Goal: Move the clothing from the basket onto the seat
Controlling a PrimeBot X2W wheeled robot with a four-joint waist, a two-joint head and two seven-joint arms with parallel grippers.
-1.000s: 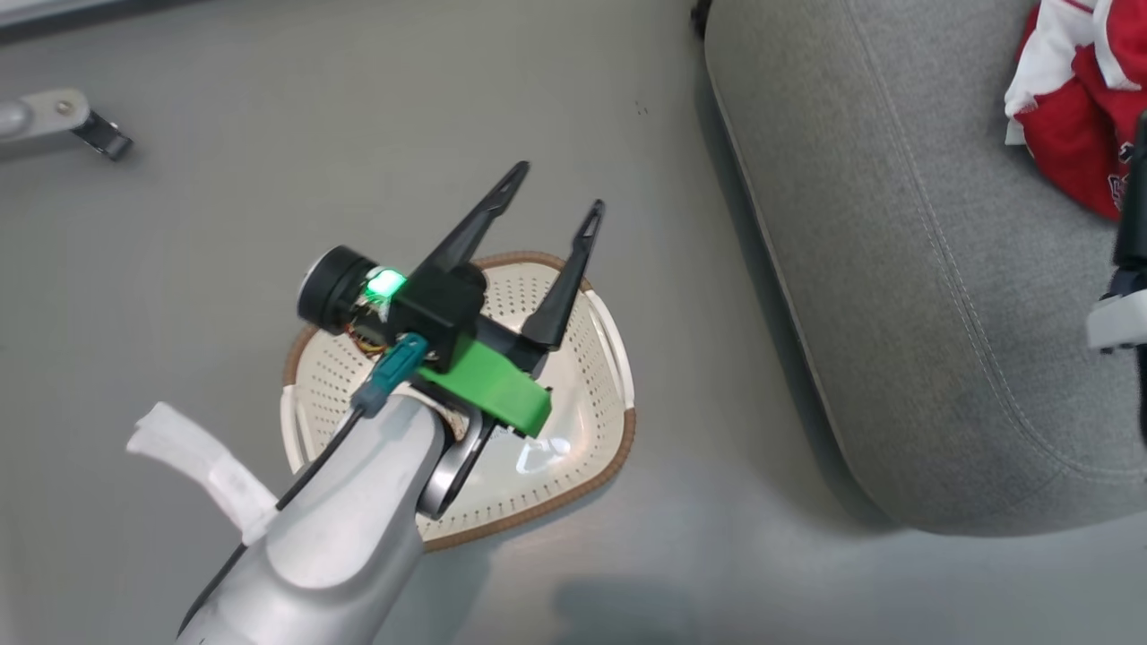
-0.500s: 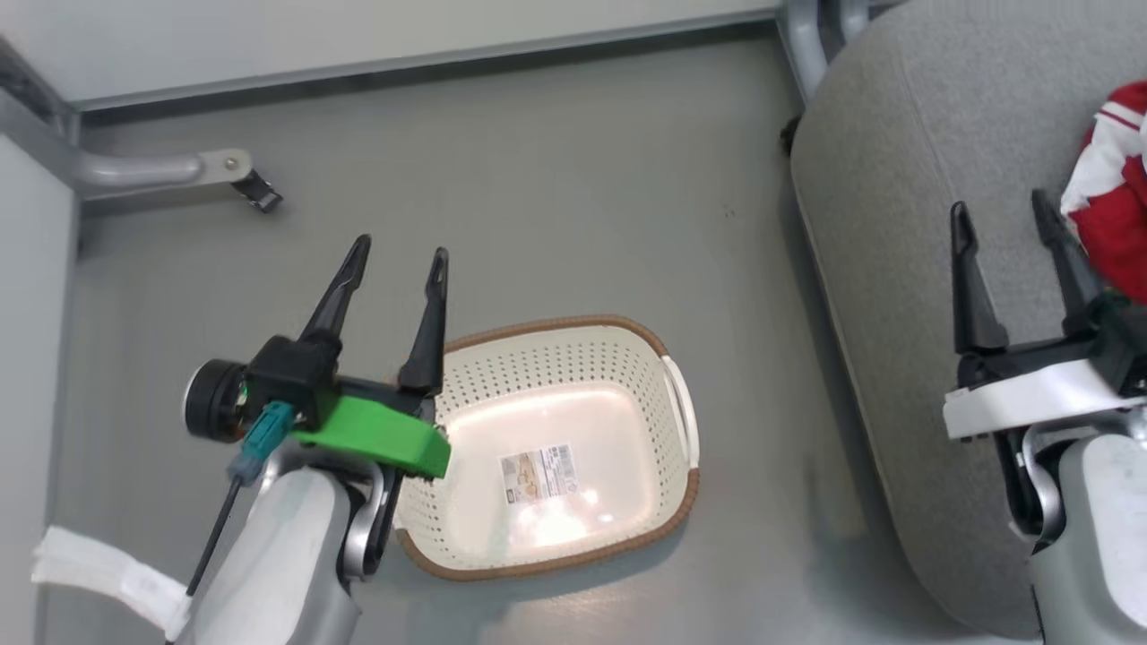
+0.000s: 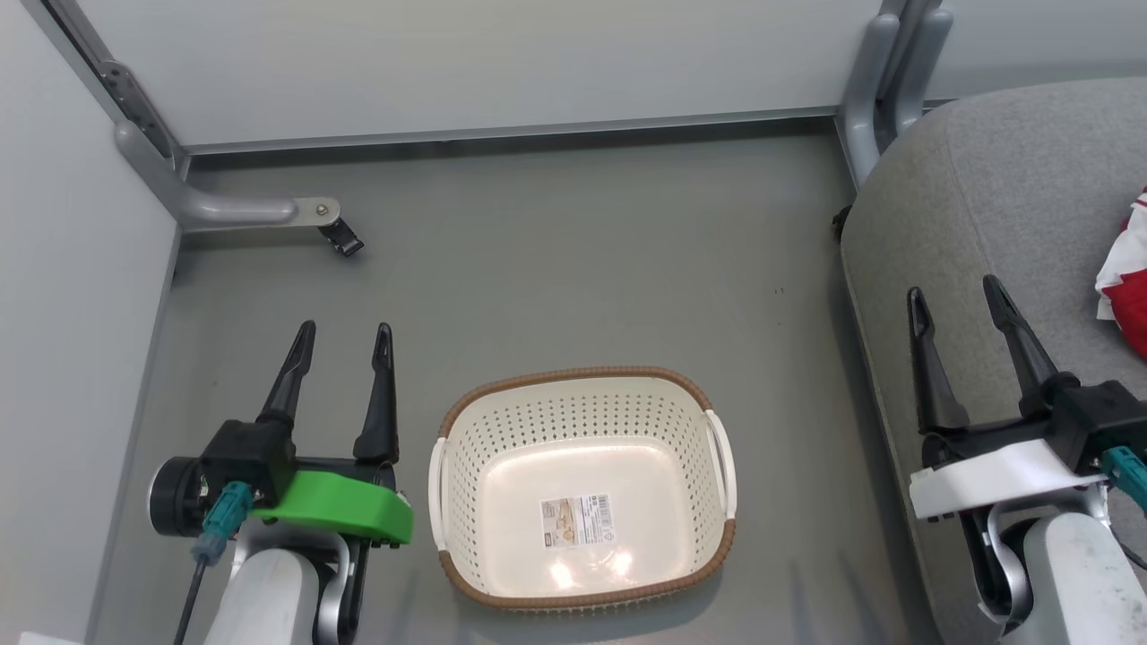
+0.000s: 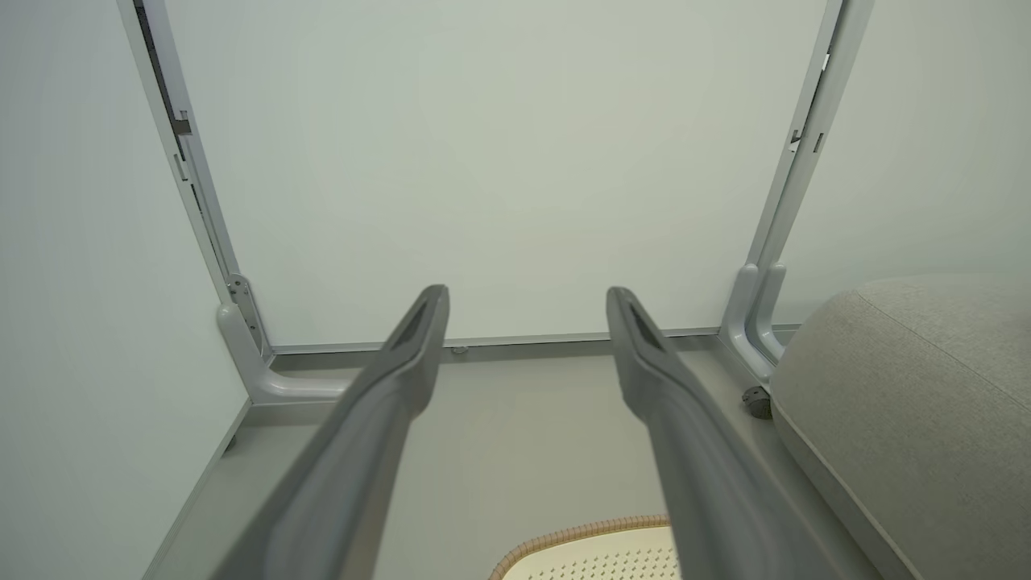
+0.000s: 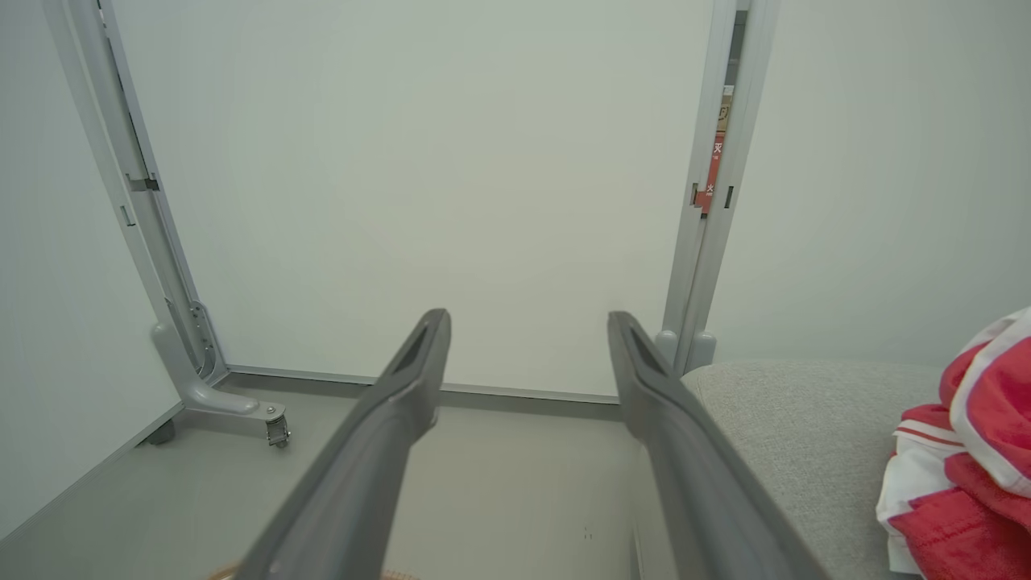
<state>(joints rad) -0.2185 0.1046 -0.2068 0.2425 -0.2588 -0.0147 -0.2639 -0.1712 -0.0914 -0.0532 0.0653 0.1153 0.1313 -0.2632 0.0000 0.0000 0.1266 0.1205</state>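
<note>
Grey floor (image 3: 573,269), with a cream-white perforated plastic basket (image 3: 573,417) beside a large grey fabric seat (image 3: 1004,206).
Red-and-white soft clothing (image 3: 1131,296) lies on the seat; left gripper (image 3: 346,330) and right gripper (image 3: 954,289) are spread wide, holding nothing.

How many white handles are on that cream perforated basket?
2, both on the cream perforated plastic basket with brown woven rim: the left handle on its left side, the right handle opposite.

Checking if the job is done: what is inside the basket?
The basket is empty but for a printed label flat on its floor. Nothing covers that floor; the near wall's inner face is mostly hidden behind its rim.
</note>
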